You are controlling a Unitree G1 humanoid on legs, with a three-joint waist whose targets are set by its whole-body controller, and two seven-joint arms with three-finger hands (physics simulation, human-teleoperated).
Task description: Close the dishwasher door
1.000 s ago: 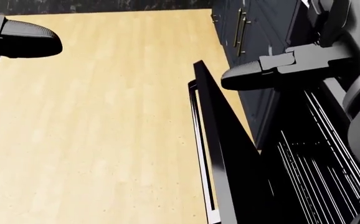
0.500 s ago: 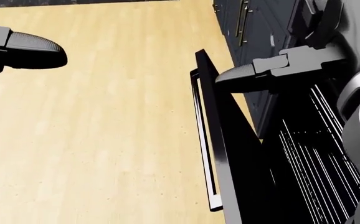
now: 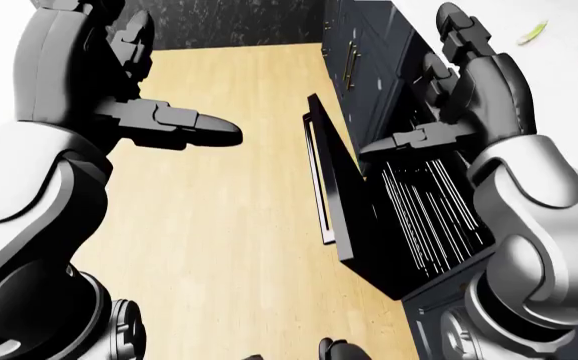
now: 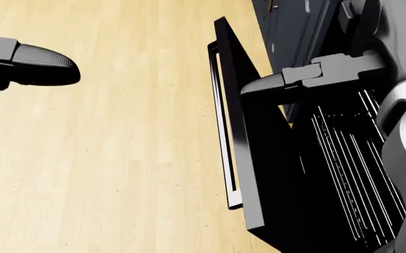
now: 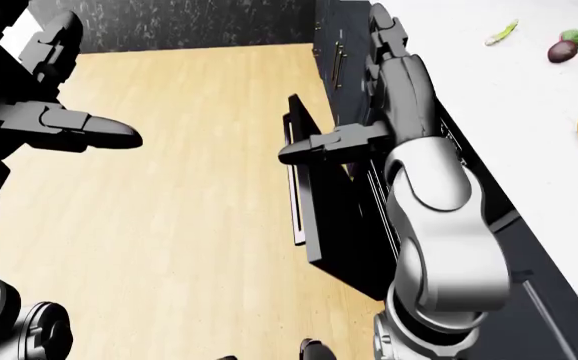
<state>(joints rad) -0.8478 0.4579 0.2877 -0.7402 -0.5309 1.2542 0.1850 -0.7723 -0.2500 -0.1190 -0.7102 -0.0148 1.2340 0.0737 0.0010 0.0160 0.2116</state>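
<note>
Dishwasher door (image 4: 248, 153) partly raised, right of head view. Right hand (image 4: 287, 81) fingers spread, above its top edge; left hand (image 4: 27, 63) open, idle. Door likely stiff, hinged, weighty: push outer face near handle (image 4: 220, 132).

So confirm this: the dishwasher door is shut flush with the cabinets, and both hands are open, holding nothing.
Not quite. The dishwasher door is still partly open, tilted out over the floor with the racks exposed, as the left-eye view shows. The left hand and right hand are open and empty.
</note>
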